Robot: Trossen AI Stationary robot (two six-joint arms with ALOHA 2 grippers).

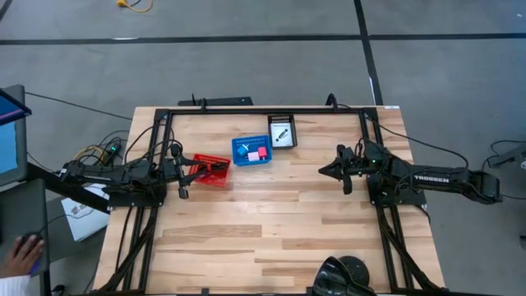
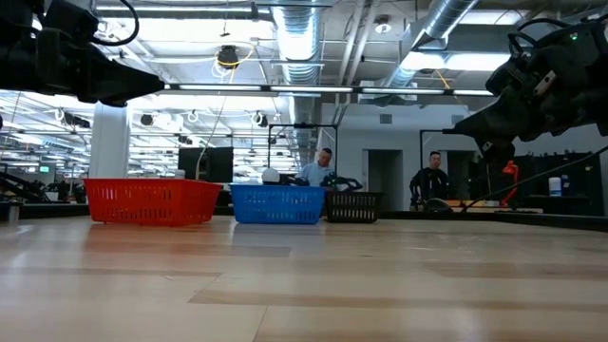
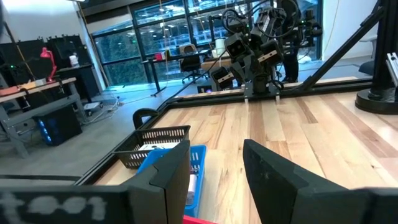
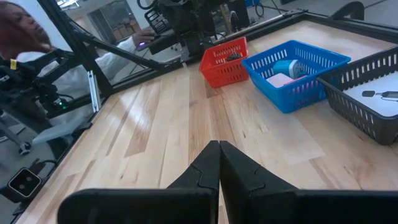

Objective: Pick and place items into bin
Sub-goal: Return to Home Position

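Note:
Three perforated baskets stand in a row at the table's far middle: red (image 1: pixel 209 170), blue (image 1: pixel 251 150) and black (image 1: pixel 282 131). The blue basket holds a pink cube (image 4: pixel 280 79) and a light-blue piece (image 4: pixel 290 67). The black basket holds the white card packet (image 4: pixel 380 93) with a black pen-like shape. A dark item (image 4: pixel 233 56) lies in the red basket. My left gripper (image 3: pixel 214 180) is open and empty, above the red basket's left end (image 1: pixel 187 164). My right gripper (image 4: pixel 219 163) is shut and empty, raised over bare table right of the baskets (image 1: pixel 325 171).
A dark round object (image 1: pixel 343 275) sits at the table's near edge. A black frame (image 1: pixel 263 111) runs along the table's far edge and both sides. Bare wood (image 1: pixel 263 230) spans the middle and near half. A person's hand (image 1: pixel 18 251) shows off the table's left side.

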